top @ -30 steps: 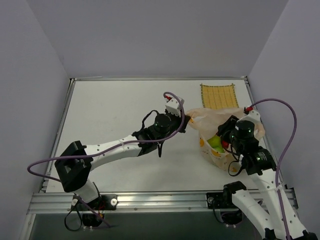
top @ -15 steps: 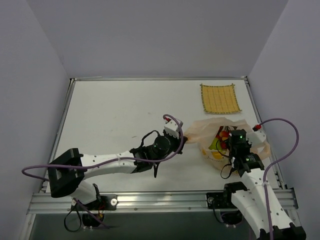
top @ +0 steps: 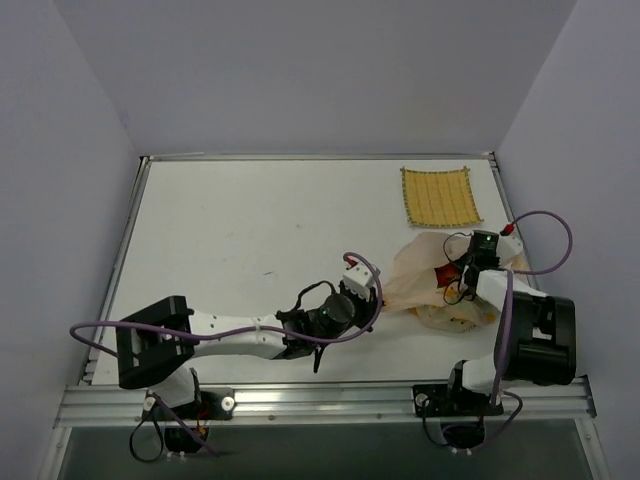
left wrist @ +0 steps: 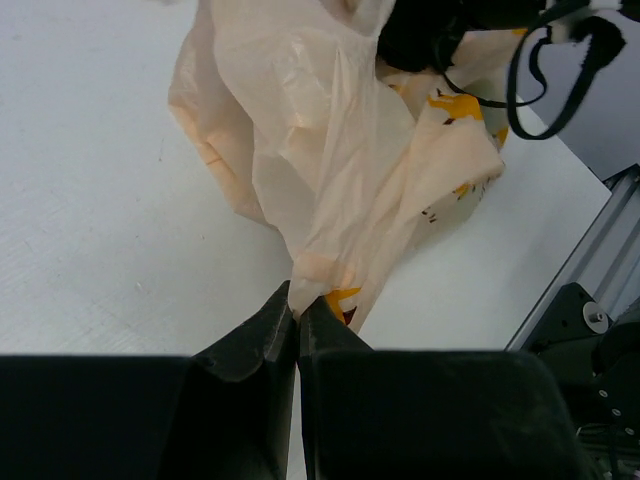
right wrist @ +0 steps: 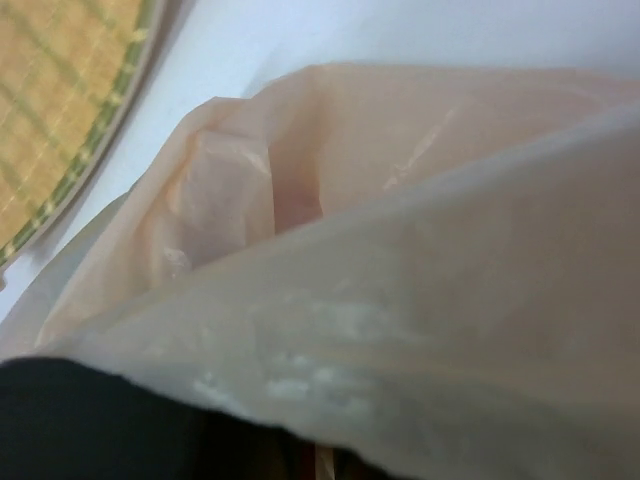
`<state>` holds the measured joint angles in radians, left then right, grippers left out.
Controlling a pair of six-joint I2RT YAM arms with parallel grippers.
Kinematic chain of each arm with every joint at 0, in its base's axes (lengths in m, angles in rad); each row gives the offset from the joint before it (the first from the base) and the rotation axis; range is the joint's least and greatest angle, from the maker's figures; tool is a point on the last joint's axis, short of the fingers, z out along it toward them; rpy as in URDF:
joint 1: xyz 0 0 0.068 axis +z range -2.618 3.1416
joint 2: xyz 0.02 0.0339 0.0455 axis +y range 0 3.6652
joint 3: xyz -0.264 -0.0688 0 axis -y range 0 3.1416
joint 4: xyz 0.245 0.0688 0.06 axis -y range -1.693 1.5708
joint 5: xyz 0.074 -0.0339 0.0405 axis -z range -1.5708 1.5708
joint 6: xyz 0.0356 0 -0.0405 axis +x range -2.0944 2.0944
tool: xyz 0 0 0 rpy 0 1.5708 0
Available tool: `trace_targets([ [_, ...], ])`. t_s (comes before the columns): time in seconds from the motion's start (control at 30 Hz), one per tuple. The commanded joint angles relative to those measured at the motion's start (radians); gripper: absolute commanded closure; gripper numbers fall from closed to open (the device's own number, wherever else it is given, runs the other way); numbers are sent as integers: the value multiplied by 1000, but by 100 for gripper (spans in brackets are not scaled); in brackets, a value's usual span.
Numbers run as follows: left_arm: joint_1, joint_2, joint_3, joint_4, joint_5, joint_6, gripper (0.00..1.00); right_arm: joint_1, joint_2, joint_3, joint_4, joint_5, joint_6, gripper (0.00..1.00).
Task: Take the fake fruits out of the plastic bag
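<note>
Grey walls are closing in around the white table [top: 250, 220] I am working over. My right gripper [top: 458, 272] is sitting at the mouth of the plastic bag [left wrist: 330, 150] with its fingers lost among the film, so I cannot tell whether they are apart or together. Its wrist camera is showing mostly pale peach folds pressed close and out of focus, with a dark blur at 7 o'clock. Of the fake fruits [top: 443, 276] I am making out just a small red patch through the opening from above, probably the berry cluster; the others are lying out of sight.

From above, the bag is lying crumpled at the table's 4 o'clock, translucent and crinkly, with yellow-orange marks showing mostly at its near end. My left gripper [left wrist: 297, 310] is pinching a gathered corner of it at the bag's 8 o'clock, jaws pressed fully together on the film. At the bag's 12 o'clock a yellow woven mat [top: 438, 196] is lying flat, apart from it.
</note>
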<state>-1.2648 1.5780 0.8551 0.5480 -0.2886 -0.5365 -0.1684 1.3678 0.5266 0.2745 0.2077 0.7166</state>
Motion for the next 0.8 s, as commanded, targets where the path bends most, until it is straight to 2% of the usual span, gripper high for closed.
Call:
trace_targets([
  [0.0,-10,-22,38,21,-6,-10,98,38,103,36,224,-261,-86,93],
  [0.2,-10,-134,99,-132,-50,53,97,95,44,58,273,-413,-164,99],
  [0.3,-10,-205,151,-244,-87,82,80,131,-15,101,197,-459,-213,99],
  [0.33,-10,-220,168,-281,-95,86,64,157,-54,108,143,-441,-224,99],
  [0.4,-11,-260,215,-374,-112,95,45,162,-100,105,103,-393,-226,99],
  [0.43,-11,-274,228,-405,-115,96,29,162,-151,96,76,-381,-221,99],
  [0.53,-16,-328,259,-497,-129,93,27,162,-264,50,20,-295,-215,100],
  [0.63,-44,-334,340,-590,-110,96,33,161,-347,15,-38,-235,-204,100],
  [0.77,-136,-212,540,-666,-100,164,35,141,-403,-14,-69,-211,-180,100],
])
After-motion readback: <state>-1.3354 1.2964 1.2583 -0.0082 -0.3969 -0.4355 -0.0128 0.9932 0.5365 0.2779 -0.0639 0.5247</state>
